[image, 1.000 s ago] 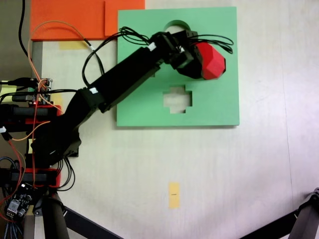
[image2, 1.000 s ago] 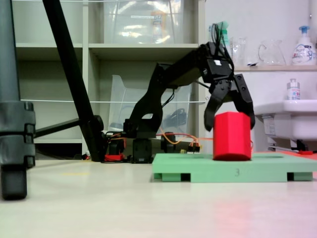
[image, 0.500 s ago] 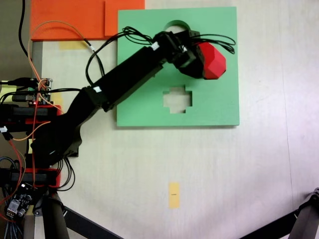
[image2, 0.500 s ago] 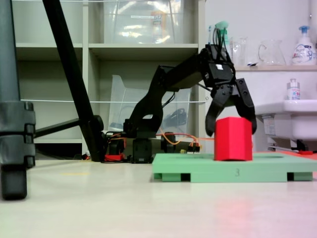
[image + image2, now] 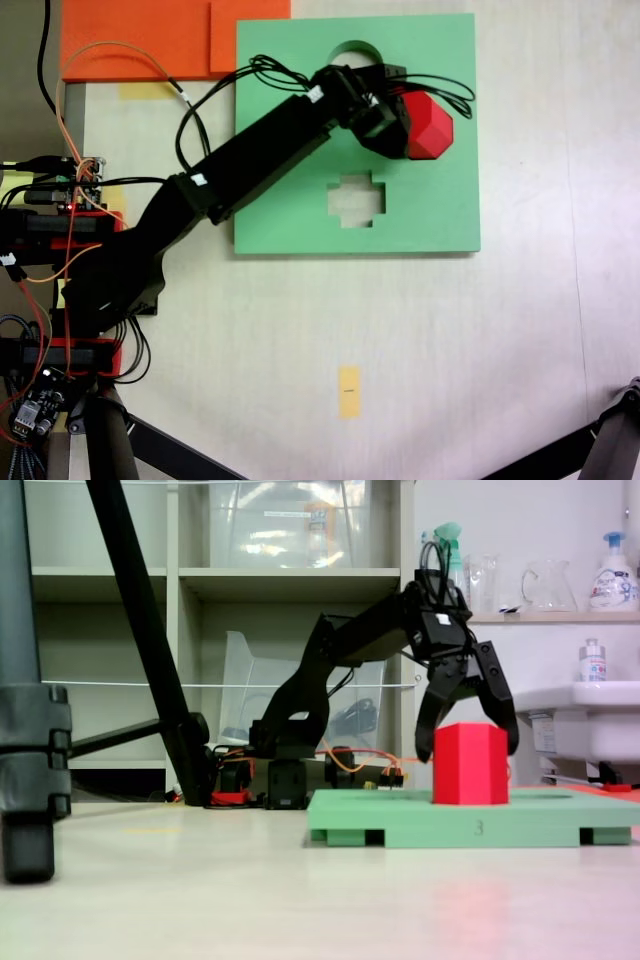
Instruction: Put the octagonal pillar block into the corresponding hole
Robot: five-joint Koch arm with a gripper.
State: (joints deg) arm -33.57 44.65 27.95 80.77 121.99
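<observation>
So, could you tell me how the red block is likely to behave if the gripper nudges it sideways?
The octagonal pillar block looks like matte foam, so probably light and grippy. It stands upright in the green board, with gripper jaws closed on its top. Its flat sides make rolling unlikely.

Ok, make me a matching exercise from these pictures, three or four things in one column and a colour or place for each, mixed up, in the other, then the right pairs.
Things:
1. octagonal pillar block
2. foam board
3. cross-shaped cutout
4. tape strip

Descriptions:
A. yellow, on the table below the board in the top-down fixed view
B. green and square
C. red, standing on the board, held between the fingers
D. in the lower middle of the board

Pairs: 1-C, 2-B, 3-D, 4-A
</observation>
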